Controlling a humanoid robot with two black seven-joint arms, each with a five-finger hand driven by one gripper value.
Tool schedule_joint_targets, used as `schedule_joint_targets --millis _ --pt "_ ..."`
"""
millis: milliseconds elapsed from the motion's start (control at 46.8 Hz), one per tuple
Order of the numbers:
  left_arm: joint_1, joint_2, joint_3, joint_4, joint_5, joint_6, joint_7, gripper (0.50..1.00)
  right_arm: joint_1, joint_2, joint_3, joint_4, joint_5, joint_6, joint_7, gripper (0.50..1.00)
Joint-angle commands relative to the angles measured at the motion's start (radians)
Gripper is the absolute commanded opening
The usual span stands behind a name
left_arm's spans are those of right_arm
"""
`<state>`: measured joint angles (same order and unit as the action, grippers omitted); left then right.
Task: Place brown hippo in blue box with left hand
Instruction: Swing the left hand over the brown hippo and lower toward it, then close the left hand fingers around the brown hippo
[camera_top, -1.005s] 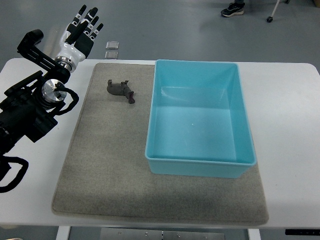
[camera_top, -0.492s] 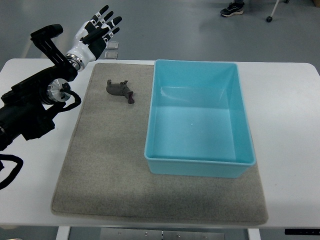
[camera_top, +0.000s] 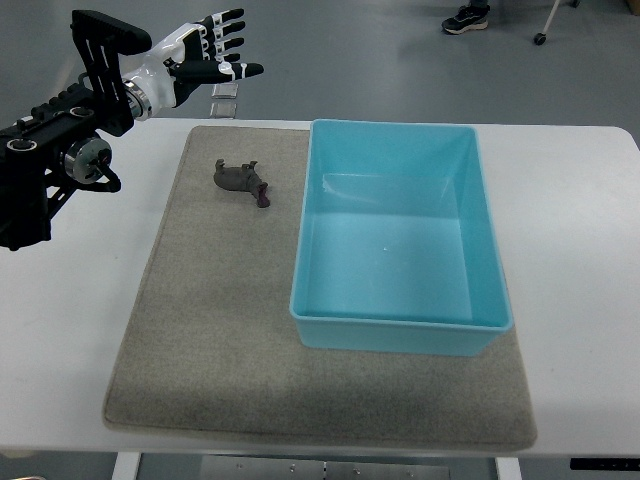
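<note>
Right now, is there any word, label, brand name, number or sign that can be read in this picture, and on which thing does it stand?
None can be read.
Blue box: plain, no print.
Brown hippo: no marking.
Grey mat: no marking.
Left hand: no legible label.

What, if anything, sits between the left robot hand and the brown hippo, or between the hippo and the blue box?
Nothing visible. The left robot hand is open above the table's far edge, with only bare mat between it and the brown hippo. From the hippo to the blue box the mat is bare too; only the box's left wall has to be cleared.
</note>
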<state>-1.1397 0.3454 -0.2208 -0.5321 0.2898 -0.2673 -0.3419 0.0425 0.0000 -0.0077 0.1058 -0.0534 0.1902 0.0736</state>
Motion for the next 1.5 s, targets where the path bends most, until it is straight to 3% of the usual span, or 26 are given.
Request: schedule_joint_targets --millis 0,256,534,919,1176,1475 --pt "-0.012 0.024 0.017 -0.003 0.103 -0.006 0.0 0.996 0.0 0.0 0.0 0.0 0.0 0.0 0.0 0.936" --pt "-0.029 0.033 0.018 -0.014 0.452 -0.007 -0.003 0.996 0.0 0.0 0.0 0.0 0.0 0.0 0.0 0.936" --pt "-0.066 0.046 0.103 -0.075 0.693 0.007 -0.006 0.994 -0.001 0.0 0.0 0.0 0.0 0.0 0.0 0.936" --pt "-0.074 0.05 0.107 -0.077 1.035 0.029 -0.032 0.994 -0.001 0.0 0.0 0.0 0.0 0.0 0.0 0.936" --pt "-0.074 0.049 0.158 -0.077 1.095 0.06 -0.085 0.994 -0.001 0.0 0.0 0.0 0.0 0.0 0.0 0.936" --pt "-0.072 0.05 0.184 -0.075 1.092 0.036 -0.088 0.996 -0.001 0.0 0.0 0.0 0.0 0.0 0.0 0.936"
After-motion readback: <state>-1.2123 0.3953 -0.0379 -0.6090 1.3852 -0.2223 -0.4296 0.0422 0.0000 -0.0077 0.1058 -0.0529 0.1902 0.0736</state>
